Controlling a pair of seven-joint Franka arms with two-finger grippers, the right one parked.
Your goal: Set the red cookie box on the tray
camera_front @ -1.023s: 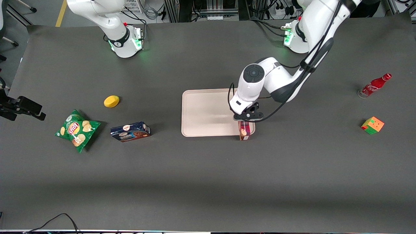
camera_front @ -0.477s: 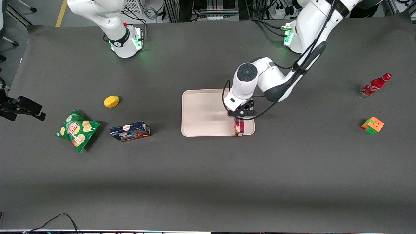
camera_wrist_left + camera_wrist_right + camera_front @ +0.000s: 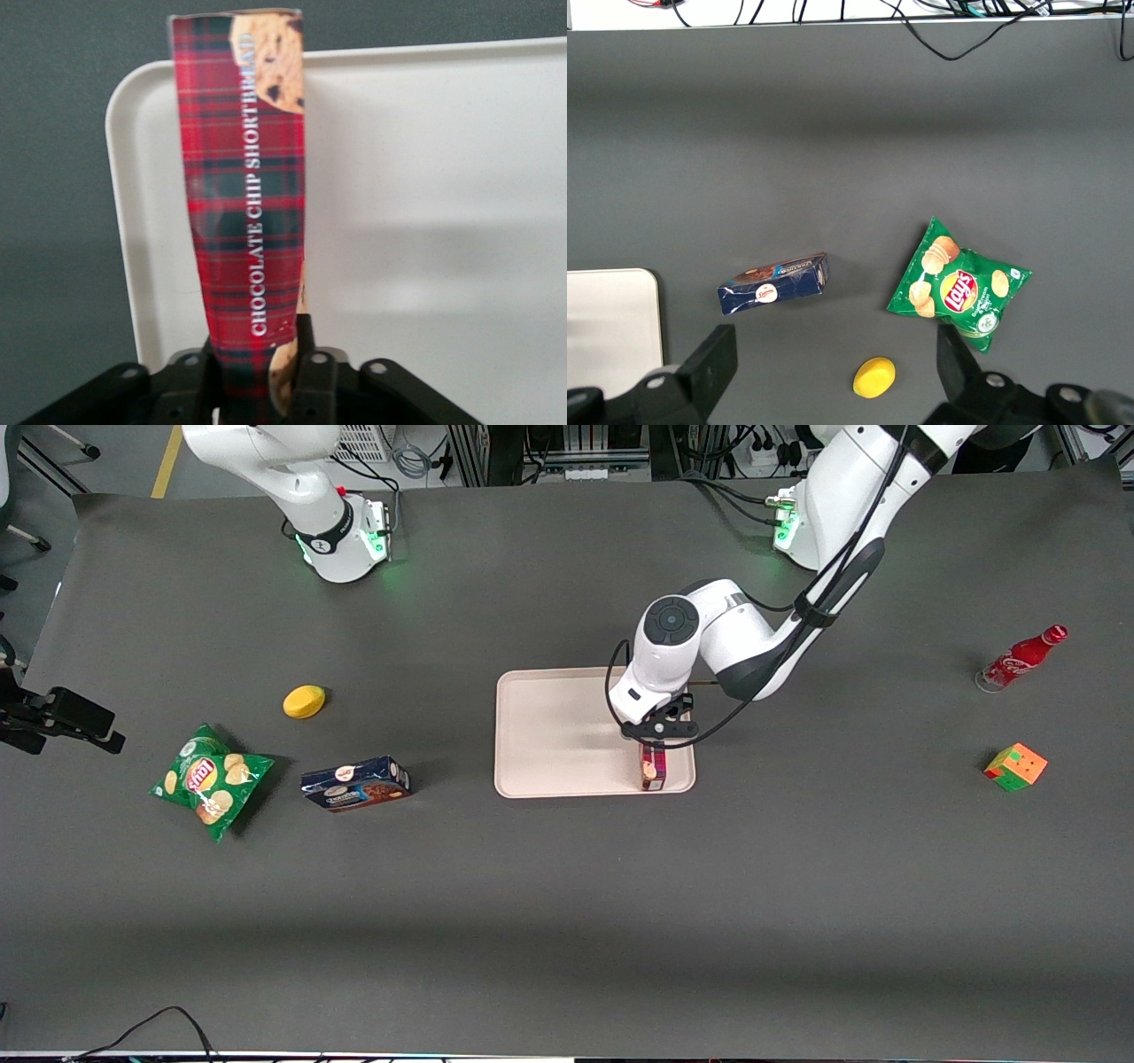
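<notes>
Red cookie box (image 3: 244,190) is held level over the tray (image 3: 549,735), lengthwise along the working arm's side — close to the rim. Gripper (image 3: 257,376) above it, clamped across the box near its middle. Judgement: released here, the level carton should settle on the tray. Blue cookie box (image 3: 355,783) lies well clear.
</notes>
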